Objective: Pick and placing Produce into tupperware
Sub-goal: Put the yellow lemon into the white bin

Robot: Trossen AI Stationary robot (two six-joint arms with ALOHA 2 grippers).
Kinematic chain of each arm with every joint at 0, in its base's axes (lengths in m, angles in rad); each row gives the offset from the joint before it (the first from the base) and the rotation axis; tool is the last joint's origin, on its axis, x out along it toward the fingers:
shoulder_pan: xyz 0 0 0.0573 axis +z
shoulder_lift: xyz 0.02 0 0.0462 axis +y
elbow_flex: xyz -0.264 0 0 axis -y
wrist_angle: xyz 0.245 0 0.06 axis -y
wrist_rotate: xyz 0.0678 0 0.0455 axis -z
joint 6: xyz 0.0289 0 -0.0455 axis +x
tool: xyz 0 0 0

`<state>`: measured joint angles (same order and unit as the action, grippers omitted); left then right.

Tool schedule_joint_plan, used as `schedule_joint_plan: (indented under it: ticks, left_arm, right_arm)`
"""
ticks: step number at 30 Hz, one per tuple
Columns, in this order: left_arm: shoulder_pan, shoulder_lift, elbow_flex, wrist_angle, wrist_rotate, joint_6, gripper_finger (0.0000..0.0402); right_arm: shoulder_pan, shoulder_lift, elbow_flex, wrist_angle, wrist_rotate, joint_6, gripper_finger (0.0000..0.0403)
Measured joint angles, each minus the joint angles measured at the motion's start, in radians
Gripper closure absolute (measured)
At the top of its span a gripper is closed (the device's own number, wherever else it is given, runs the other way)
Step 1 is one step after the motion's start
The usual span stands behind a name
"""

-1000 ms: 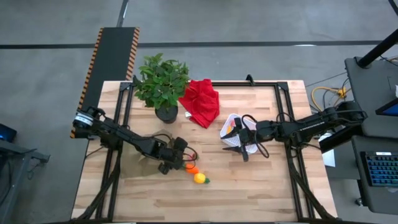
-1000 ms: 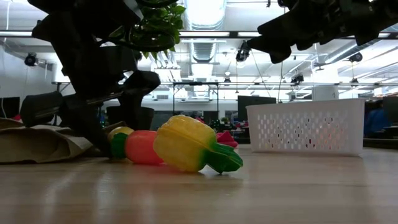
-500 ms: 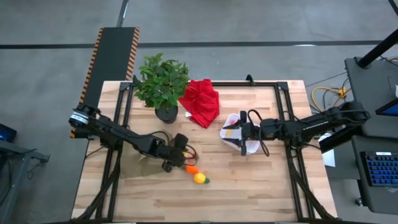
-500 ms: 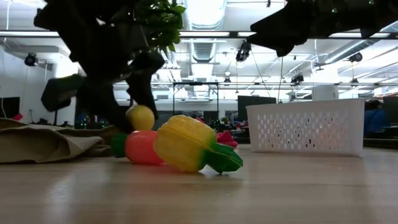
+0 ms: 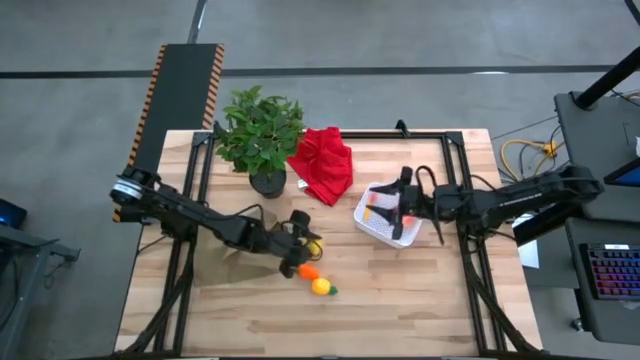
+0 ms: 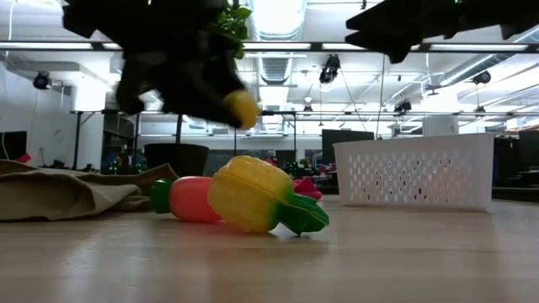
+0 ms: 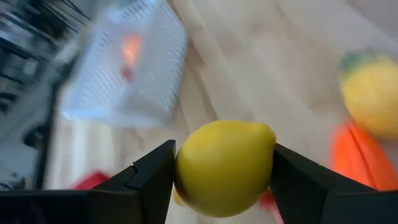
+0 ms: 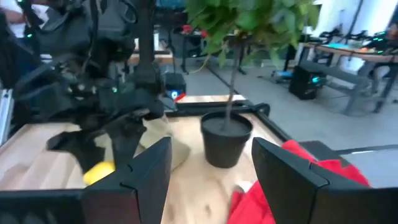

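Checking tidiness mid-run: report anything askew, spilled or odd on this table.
Nothing looks spilled or damaged. The white mesh plastic container sits at an angle to the table edges, and the red cloth lies crumpled beside the potted plant. The left gripper holds a yellow toy lemon.

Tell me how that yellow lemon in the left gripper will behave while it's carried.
Probably rigid: the lemon keeps its round shape between the left gripper fingers. Likely light, since it hangs lifted clear of the table. Being smooth and rounded, it may slip or roll once released.
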<state>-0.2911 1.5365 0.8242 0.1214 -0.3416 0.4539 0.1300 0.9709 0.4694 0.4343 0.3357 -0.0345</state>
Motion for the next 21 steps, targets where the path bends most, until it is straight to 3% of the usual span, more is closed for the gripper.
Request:
schedule_joint_plan:
  ticks: [8, 21]
  left_arm:
    - [0.023, 0.055, 0.006, 0.319, -0.005, 0.054, 0.0194]
    - [0.084, 0.302, 0.296, 0.335, -0.004, 0.136, 0.0194]
  right_arm:
    - [0.003, -0.19, 0.0, -0.234, 0.051, 0.056, 0.0188]
    - [0.003, -0.346, -0.047, -0.317, 0.059, 0.062, 0.0188]
